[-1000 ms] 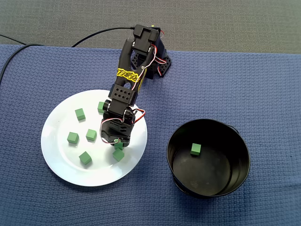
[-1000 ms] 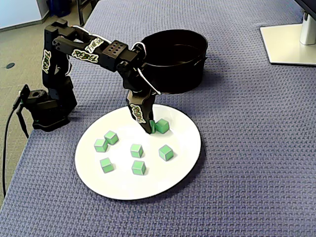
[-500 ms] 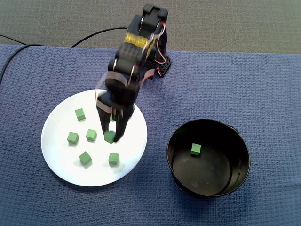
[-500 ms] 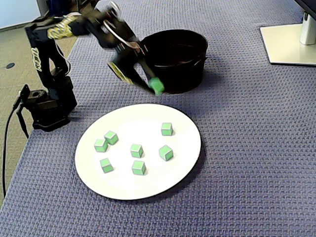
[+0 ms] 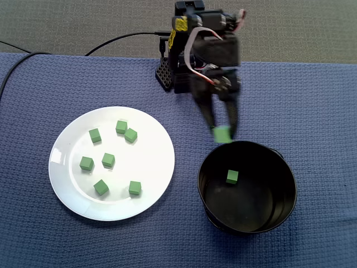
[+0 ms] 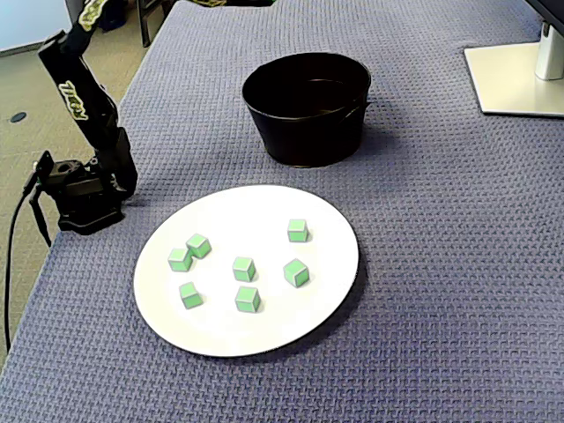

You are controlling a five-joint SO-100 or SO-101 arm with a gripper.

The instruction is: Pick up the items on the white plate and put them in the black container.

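Moved from above plate (image 5: 150, 162) to container (image 5: 251, 204) rim, in a fixed view: gripper (image 5: 222, 136), clamped on raised cube (image 5: 222, 134); one cube (image 5: 232, 177) inside container, seven cubes (image 5: 108, 160) on plate. In a fixed view: arm (image 6: 88, 115) only, gripper off frame; seven cubes (image 6: 243, 268) on plate (image 6: 256, 326), container (image 6: 308, 132) behind.

the arm (image 5: 192, 39) is seen raised above its base (image 6: 81, 189), and its upper part is cut off by the top edge in a fixed view. the gripper (image 5: 222, 131) is pointed down, with both fingers pressed on a green cube (image 5: 221, 135).
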